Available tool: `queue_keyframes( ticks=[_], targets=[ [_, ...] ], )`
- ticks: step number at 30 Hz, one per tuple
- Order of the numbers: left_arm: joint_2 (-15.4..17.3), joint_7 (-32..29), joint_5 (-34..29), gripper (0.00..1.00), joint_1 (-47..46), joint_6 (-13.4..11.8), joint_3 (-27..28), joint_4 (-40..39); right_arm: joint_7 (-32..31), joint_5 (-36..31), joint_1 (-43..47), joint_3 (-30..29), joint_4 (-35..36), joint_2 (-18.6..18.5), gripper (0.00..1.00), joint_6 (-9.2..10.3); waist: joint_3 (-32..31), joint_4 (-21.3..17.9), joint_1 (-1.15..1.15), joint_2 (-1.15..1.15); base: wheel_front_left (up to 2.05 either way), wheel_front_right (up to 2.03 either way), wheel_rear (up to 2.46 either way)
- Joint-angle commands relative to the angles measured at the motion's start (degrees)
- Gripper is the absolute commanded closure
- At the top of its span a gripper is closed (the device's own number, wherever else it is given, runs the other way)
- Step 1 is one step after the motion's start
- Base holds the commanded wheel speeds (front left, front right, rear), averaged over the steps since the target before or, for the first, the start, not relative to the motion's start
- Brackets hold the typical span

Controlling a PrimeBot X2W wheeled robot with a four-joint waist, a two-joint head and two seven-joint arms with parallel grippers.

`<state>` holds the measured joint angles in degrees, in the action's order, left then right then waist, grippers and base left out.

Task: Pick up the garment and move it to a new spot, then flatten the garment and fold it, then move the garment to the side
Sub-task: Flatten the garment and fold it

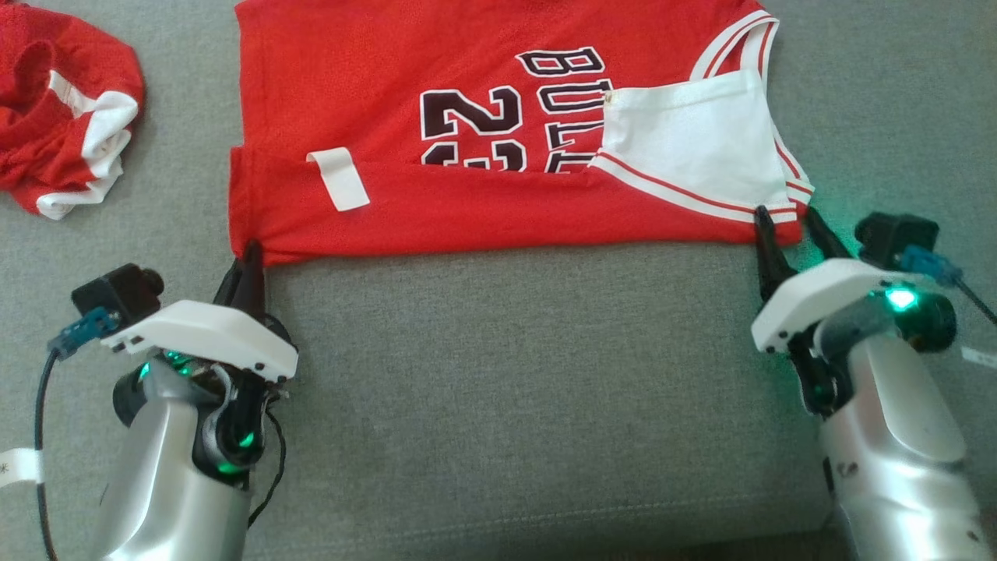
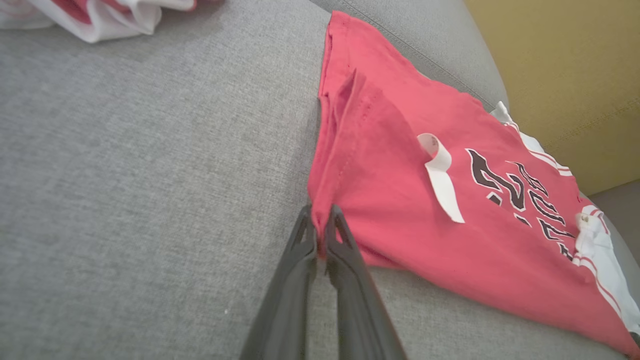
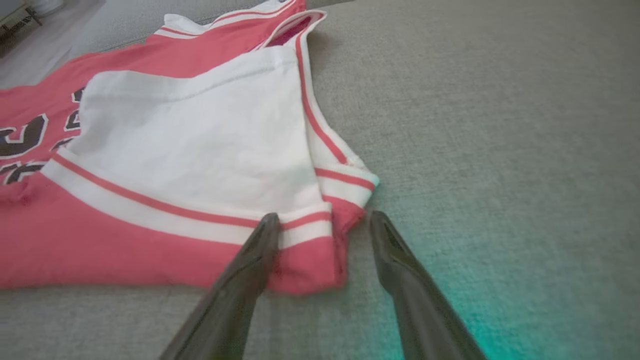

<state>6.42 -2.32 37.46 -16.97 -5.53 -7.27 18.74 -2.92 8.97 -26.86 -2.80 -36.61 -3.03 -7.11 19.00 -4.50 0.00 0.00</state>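
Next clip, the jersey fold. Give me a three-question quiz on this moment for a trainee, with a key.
1. True or false: the left tool is shut on a corner of the red jersey.
2. Pick one. The right tool is: A) shut on a sleeve; B) open, its fingers on either side of the jersey's corner; C) raised high above the jersey.
3. Fill in: the number printed on the jersey is ___.
Key: 1 true; 2 B; 3 23.
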Motion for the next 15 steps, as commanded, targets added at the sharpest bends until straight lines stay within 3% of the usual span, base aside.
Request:
queue_keyframes(
  ticks=[1, 2, 4, 10, 15],
  targets=[
    [1.72, 1.07, -0.64, 1.00, -1.60, -0.21, 1.81, -1.59, -0.68, 0.48, -1.23, 2.19, -0.11, 0.15, 0.53, -0.37, 0.06, 0.05, 0.00, 0.00, 0.00, 0.00, 0.00],
    [1.82, 1.34, -0.83, 1.00, -1.62, -0.20, 1.72, -1.55, -0.44, 0.75, -1.50, 2.27, -0.44, 0.15, 0.63, -0.37, 0.02, 0.09, 0.00, 0.00, 0.00, 0.00, 0.00],
    [2.01, 1.88, -1.21, 1.00, -1.53, -0.16, 1.53, -1.58, 0.04, 1.07, -1.87, 2.21, -0.95, 0.15, 1.00, -0.37, -0.12, 0.14, 0.00, 0.00, 0.00, 0.00, 0.00],
    [2.66, 3.71, -2.25, 1.00, 0.29, 0.09, 0.99, -2.80, 1.82, 1.03, -0.85, 0.94, 0.05, 0.15, 1.00, -0.37, -1.46, 0.21, 0.00, 0.00, 0.00, 0.00, 0.00],
    [3.69, 4.40, -3.05, 1.00, 4.94, -0.03, 0.53, -6.60, 0.88, 1.32, 4.34, 0.27, 5.27, 0.15, 1.00, -0.37, -3.09, 0.29, 0.00, 0.00, 0.00, 0.00, 0.00]
  ],
)
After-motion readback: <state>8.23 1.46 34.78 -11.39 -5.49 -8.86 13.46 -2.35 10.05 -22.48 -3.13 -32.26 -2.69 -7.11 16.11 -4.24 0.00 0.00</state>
